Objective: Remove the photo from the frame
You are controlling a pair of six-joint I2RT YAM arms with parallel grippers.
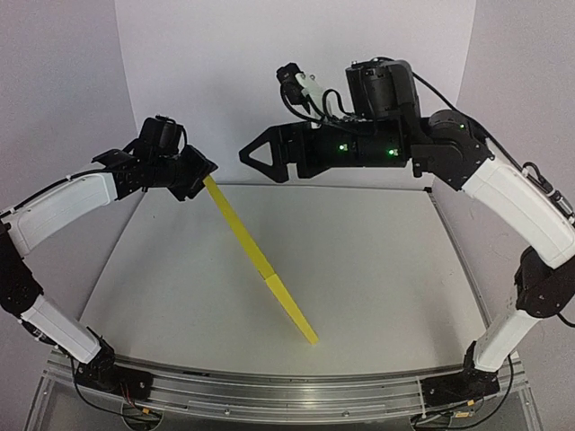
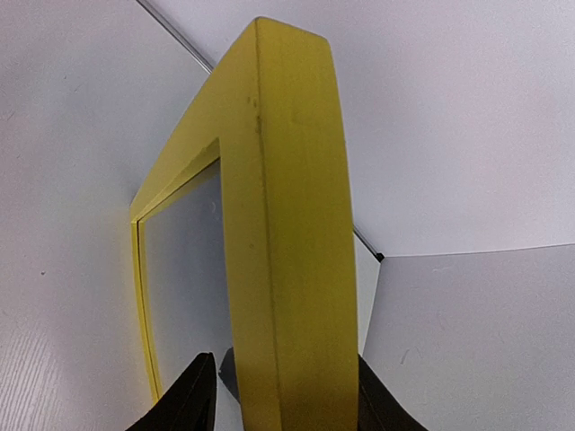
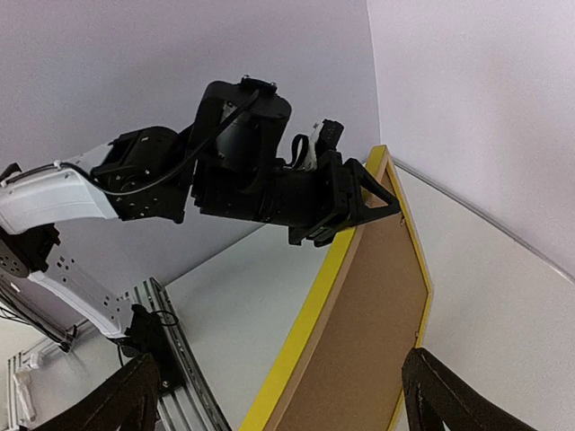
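1. On a white table (image 1: 377, 269), one thin yellow picture frame (image 1: 260, 260) stands on edge. It runs from the far left, where its upper corner is raised, to near centre, where its lower end appears to rest on the surface.
2. The left gripper (image 1: 199, 175) pinches that raised corner. The left wrist view shows its two black fingers (image 2: 190, 400) pressed against opposite faces of the yellow moulding, clamped on the frame.
3. Judging from this hold, the frame is propped upright so that its back faces the other arm instead of lying flat on the table.
4. The right gripper (image 1: 254, 154) hovers to the right of the held corner, not touching the frame. Its fingers (image 3: 126, 400) are spread wide with nothing between them. It looks placed to reach the frame's back.
5. The right wrist view faces the back of the frame, which is filled by one plain brown backing board (image 3: 359, 332). The left wrist view shows the clear pane (image 2: 180, 269) on the front, but glare hides whatever lies behind it.
6. The photo cannot be seen in any view. It is presumably inside the frame, behind the board, so the removal looks barely begun.
7. Counted: two arms, two grippers, one frame, one backing board, one pane, and no loose photo in sight.
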